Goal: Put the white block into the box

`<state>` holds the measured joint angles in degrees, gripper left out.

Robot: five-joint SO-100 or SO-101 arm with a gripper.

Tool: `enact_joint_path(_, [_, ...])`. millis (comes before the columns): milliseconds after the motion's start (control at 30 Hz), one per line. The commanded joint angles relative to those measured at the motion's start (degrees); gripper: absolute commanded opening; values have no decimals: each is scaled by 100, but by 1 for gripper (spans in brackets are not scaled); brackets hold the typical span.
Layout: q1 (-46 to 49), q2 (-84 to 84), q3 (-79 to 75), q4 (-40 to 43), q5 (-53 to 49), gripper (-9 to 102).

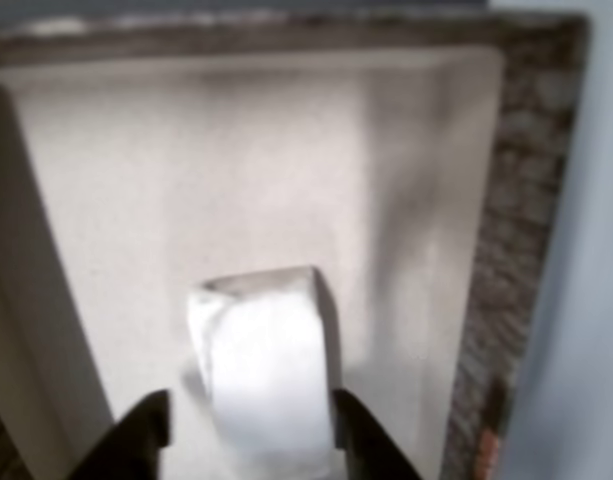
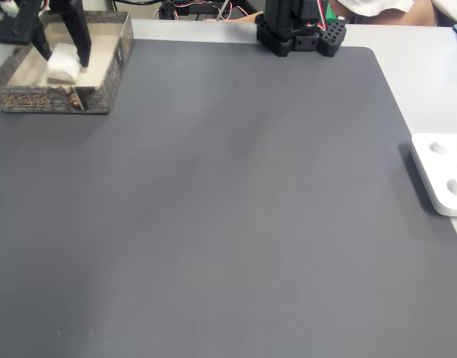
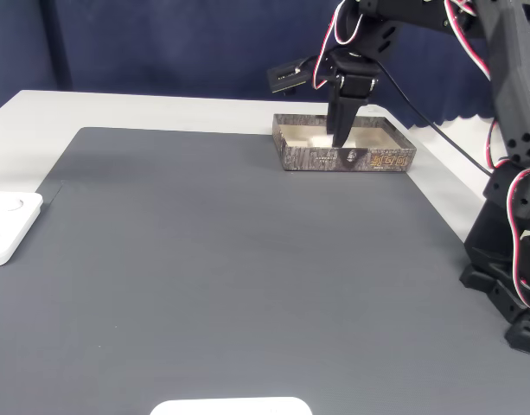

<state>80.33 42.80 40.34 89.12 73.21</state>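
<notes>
**White block inside the box walls, release under way**

White block [image 1: 271, 375] sits between my two black fingers [image 1: 141, 435], seen from the camera riding close above it, with the cream floor of the box [image 1: 531, 200] spread out beneath and beyond. My gripper [image 2: 62, 61] is opening to let go of the block, one finger on each side of it. In a fixed view from across the grey mat [image 2: 228, 209], the block shows bright white within the box's speckled rim [image 2: 112, 71], at the mat's far left corner. In another fixed view my arm [image 3: 355, 60] reaches down into the box [image 3: 347, 160] from above, fingers dipping below the rim line.

By my reading, the carrying is done and the block is over the tray's floor; whether it already touches that floor I cannot tell. What remains is to finish parting the jaws and lift clear without dragging the block out. A white plastic device [image 2: 440, 173] lies well apart at the mat's edge.
</notes>
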Motion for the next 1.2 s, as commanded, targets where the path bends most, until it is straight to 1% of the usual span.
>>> enact_joint_path(0, [-123,141,-360,-79,-9,29])
enact_joint_path(300, [-158,536,-360,-79,-26,31])
enact_joint_path(400, [-176,984,-88,-123,105,31])
enact_joint_path(533, [-176,1529,316,-123,26,30])
enact_joint_path(733, [-281,2320,1143,-141,-149,28])
enact_joint_path(867, [-369,2962,1793,-141,-589,27])
enact_joint_path(1167, [-1116,4641,3463,-290,-1116,22])
